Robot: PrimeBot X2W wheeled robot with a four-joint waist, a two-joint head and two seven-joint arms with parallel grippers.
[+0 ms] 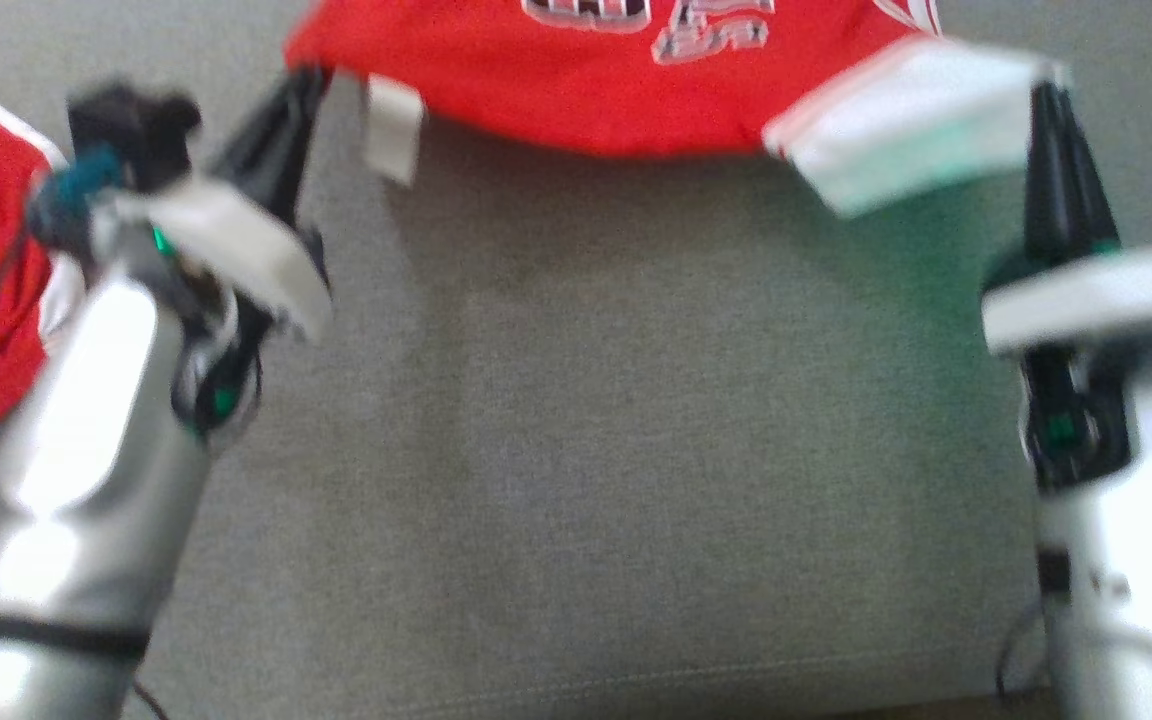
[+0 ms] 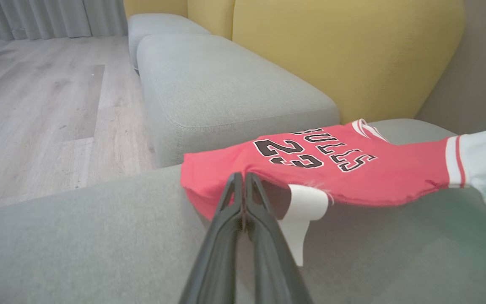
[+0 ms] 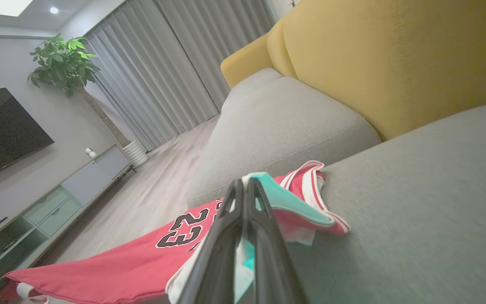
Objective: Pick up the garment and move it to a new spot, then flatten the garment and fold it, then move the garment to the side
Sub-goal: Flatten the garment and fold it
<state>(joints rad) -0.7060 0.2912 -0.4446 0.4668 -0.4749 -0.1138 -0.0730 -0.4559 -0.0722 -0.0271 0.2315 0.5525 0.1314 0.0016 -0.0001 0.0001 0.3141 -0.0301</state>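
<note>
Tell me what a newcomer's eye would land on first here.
The red jersey with its number 23, stretched across the top of the head view above the grey sofa seat. The left gripper and right gripper pinch its near edge at either end. Behind, a yellow backrest.

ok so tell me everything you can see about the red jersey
The jersey is red, thin cloth, with black white-edged "BULLS" and "23", striped white trim and a white and pale teal end. A white label hangs from its hem. The left pincer and right pincer, both shut, pinch its near edge and hold it stretched above the grey seat cushion; its neckline end seems to rest on the cushion.
</note>
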